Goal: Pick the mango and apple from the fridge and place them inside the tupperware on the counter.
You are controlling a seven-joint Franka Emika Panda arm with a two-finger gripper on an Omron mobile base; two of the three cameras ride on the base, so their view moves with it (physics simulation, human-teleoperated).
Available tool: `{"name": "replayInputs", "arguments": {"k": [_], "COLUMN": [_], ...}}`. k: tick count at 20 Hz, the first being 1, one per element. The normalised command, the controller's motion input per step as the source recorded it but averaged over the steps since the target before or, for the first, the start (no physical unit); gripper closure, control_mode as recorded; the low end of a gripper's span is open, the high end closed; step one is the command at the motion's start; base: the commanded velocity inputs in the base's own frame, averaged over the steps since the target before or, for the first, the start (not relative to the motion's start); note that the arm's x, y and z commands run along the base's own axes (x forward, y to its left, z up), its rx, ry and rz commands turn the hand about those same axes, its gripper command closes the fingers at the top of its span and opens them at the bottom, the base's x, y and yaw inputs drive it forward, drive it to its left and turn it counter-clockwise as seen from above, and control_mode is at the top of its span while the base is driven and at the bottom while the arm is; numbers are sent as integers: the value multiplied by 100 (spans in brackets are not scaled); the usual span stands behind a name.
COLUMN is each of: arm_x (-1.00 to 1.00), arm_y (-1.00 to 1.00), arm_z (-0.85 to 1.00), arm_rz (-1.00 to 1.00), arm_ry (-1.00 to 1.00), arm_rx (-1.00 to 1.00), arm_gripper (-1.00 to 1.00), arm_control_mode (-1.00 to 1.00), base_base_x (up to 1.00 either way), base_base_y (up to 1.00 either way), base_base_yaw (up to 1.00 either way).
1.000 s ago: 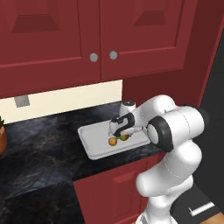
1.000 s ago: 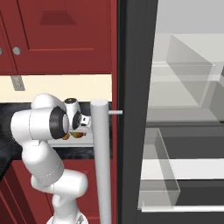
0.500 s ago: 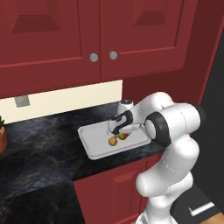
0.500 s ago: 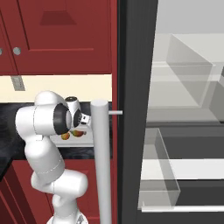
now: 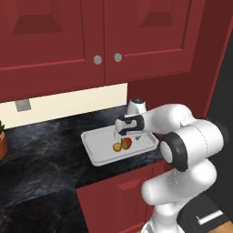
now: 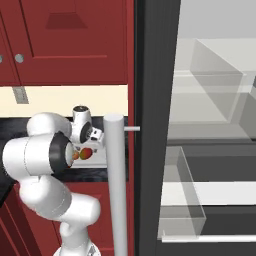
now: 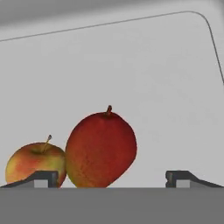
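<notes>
While the white arm reaches over the black marbled counter point(image 5: 41, 168), its gripper point(image 7: 111, 177) hangs just above the tupperware point(image 5: 98, 150), a shallow light-grey tray near the centre of the left base view. The two dark fingertips point(image 7: 41, 178) stand spread wide at the bottom of the hand view, holding nothing. Between them, on the pale tray floor, lies the mango point(image 7: 101, 151), red with a short stem on top. Touching it on its left in that view sits the smaller apple point(image 7: 35, 164), yellow blushed with red. From the left base camera both fruits appear as a small pair in the middle of the tray, just below the hand. Dark-red cupboards point(image 5: 91, 36) fill the upper frame. At the right of the right base view stands the open fridge point(image 6: 215, 150), its white interior and clear bins showing, with a grey bar handle point(image 6: 116, 185) in front.
</notes>
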Motion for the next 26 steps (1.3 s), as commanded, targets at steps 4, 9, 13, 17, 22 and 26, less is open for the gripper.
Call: {"name": "replayInputs", "arguments": {"k": [4,9,13,17,22,26], "arm_x": [-71,-78,-74,-72,-70,-61], "arm_y": [-5,0,0,0,0,0], "arm_z": [46,47,55,59,64,67], "arm_rz": [-7,-5,0,0,0,0], "arm_ry": [-18,-19,-8,-6,-4,-1], "arm_rx": [0,0,0,0,0,0], "arm_gripper": [-100,-100,-100,-100,-100,-100], "arm_control_mode": [-100,-100,-100,-100,-100,-100], "base_base_x": [0,0,0,0,0,0], "base_base_y": [0,0,0,0,0,0], "base_base_yaw": [0,0,0,0,0,0]}}
